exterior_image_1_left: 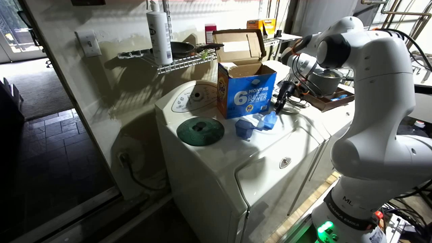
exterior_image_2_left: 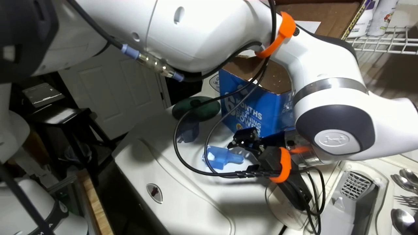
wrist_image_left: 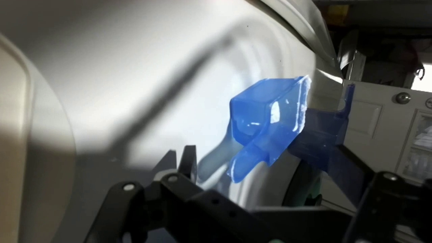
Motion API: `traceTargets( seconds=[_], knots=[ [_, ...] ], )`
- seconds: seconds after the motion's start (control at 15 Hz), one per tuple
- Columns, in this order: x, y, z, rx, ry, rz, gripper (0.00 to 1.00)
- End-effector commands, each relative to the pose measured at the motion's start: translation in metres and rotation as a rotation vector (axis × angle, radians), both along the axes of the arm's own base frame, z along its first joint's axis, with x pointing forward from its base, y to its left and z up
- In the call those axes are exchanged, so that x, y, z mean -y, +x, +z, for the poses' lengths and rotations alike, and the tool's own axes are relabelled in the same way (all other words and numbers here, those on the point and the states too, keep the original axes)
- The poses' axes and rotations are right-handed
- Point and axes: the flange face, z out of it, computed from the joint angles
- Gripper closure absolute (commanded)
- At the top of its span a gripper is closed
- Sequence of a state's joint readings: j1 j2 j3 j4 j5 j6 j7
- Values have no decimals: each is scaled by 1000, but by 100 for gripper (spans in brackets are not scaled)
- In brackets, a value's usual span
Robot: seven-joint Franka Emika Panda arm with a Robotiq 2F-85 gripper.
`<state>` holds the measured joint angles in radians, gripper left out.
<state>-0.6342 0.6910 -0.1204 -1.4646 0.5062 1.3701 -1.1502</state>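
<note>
My gripper [wrist_image_left: 268,160] stands open, its fingers well apart with nothing held. A light blue scoop [wrist_image_left: 270,114] lies just beyond the fingertips in the wrist view, its short handle pointing back between them. In an exterior view the gripper [exterior_image_2_left: 241,156] is beside that scoop [exterior_image_2_left: 220,157], close to the handle end; whether they touch I cannot tell. A darker blue scoop [exterior_image_2_left: 188,131] rests farther off on the same white machine top [exterior_image_1_left: 219,158]. Right behind the scoops is an open blue detergent box [exterior_image_1_left: 251,94], flaps up, its contents hidden.
Left of the box lies a round green disc [exterior_image_1_left: 200,131] with a dark knob. A wire shelf [exterior_image_1_left: 185,64] carries a white bottle [exterior_image_1_left: 160,37] and a pan [exterior_image_1_left: 182,49]. Nearby are a grey pot [exterior_image_1_left: 325,81], a brown tray [exterior_image_1_left: 325,101] and some cutlery [exterior_image_2_left: 403,222].
</note>
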Motion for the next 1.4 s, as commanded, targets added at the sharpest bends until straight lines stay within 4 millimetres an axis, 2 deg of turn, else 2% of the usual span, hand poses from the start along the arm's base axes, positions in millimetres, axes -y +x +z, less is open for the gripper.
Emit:
traceTargets(
  seconds=[0.0,0.13,0.2,0.27,0.6,0.67,0.73,0.8,1.0,1.07,1.13,1.2,1.33],
  knots=[
    [-5,12,-5,9,14,-11,0],
    [-9,14,-8,2,19,-6,0],
    [-10,14,-9,-1,20,-5,6],
    [-10,15,-11,-2,18,-5,26],
    [-10,15,-14,-7,19,-6,62],
    [-9,15,-14,-8,20,-7,46],
    [-9,15,-14,-9,20,-8,22],
    [-9,15,-14,-10,19,-9,20],
    [-8,15,-16,-11,17,-11,3],
    [-8,15,-17,-11,19,-14,17],
    [-7,15,-16,-8,22,-15,40],
    [-7,15,-17,-7,23,-15,40],
    [-7,16,-17,-6,22,-16,54]
  ],
)
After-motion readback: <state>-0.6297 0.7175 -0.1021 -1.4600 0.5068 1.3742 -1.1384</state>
